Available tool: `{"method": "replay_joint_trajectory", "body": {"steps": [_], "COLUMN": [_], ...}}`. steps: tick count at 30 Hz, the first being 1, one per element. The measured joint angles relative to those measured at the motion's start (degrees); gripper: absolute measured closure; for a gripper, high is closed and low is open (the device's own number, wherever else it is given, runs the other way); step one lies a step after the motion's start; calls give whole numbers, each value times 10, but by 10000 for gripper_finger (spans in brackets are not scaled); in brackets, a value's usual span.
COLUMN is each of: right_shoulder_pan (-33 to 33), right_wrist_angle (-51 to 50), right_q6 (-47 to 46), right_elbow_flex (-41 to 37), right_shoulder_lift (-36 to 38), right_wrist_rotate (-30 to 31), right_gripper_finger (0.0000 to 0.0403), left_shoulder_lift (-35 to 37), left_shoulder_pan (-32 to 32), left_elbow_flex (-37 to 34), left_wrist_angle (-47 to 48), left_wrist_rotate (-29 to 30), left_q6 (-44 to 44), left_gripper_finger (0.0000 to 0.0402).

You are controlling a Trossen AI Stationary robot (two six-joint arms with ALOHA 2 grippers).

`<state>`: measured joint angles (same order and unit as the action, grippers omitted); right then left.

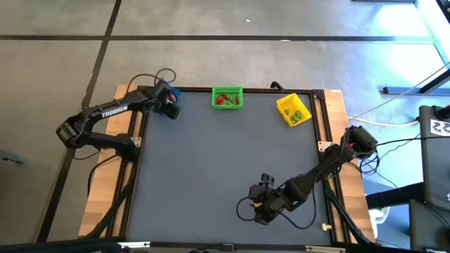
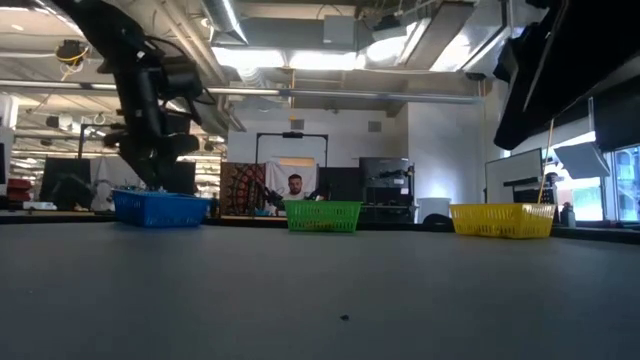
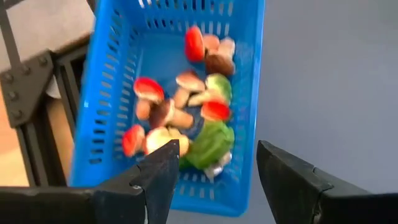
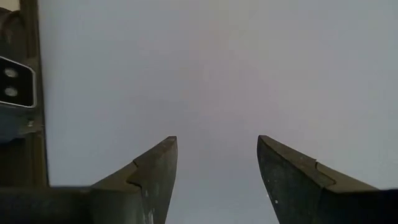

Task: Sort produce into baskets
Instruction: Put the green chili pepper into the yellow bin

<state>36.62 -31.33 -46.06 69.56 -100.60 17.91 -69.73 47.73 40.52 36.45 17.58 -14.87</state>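
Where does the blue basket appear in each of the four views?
High view: blue basket at the table's far-left corner, mostly hidden under the left gripper.
Low view: far left.
Left wrist view: centre, holding produce.
Right wrist view: not in it.
Shared landmark: green basket.

You have a dark grey table (image 1: 225,169) on a wooden base (image 1: 98,204); a person (image 2: 295,187) sits beyond it.

Blue basket (image 1: 174,93) (high view) mostly hidden beneath left pincer (image 1: 169,104).
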Motion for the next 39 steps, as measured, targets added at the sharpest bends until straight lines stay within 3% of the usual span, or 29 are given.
{"method": "replay_joint_trajectory", "body": {"steps": [9, 14, 25, 30, 39], "right_shoulder_pan": [1, 1, 1, 1, 1], "right_wrist_angle": [-2, -2, -3, -3, -7], "right_q6": [0, 0, -1, -1, -1], "right_elbow_flex": [0, 0, 0, 0, 0], "right_shoulder_lift": [0, 0, 0, 0, 0], "right_wrist_rotate": [21, 20, 22, 31, 36], "right_gripper_finger": [183, 183, 183, 183, 183], "left_shoulder_lift": [-29, -59, -104, -110, -111], "left_shoulder_pan": [50, 47, 55, 55, 56], "left_elbow_flex": [13, 13, 13, 13, 13], "left_wrist_angle": [7, 3, -6, 1, 5], "left_wrist_rotate": [-4, -32, -32, -56, -164], "left_q6": [17, 19, 37, 57, 84], "left_gripper_finger": [192, 192, 193, 223, 277]}}
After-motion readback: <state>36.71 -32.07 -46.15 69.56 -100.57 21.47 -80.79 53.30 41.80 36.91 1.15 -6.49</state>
